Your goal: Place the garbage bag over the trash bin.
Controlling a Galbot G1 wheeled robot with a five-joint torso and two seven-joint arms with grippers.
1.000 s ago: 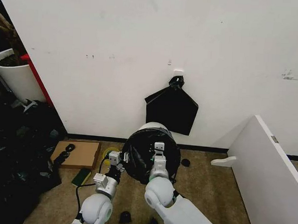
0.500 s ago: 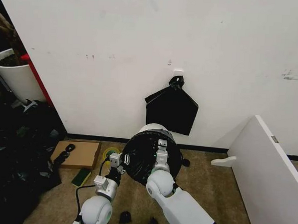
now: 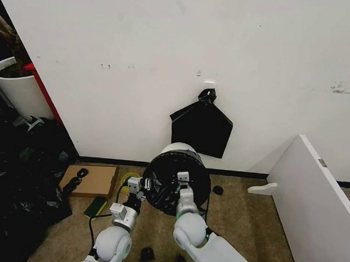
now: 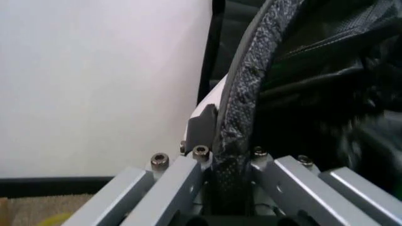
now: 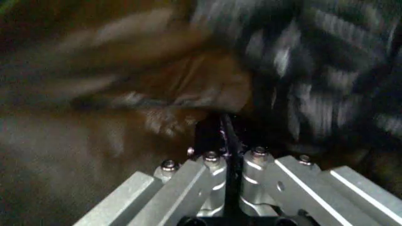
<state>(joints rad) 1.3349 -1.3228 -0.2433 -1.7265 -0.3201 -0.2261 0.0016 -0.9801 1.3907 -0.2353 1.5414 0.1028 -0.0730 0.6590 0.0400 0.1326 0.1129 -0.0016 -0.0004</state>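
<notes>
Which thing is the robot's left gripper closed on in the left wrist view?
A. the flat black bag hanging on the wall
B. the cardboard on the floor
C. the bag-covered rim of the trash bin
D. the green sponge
C: the left gripper is clamped on the trash bin rim, which is wrapped in the garbage bag.
</notes>
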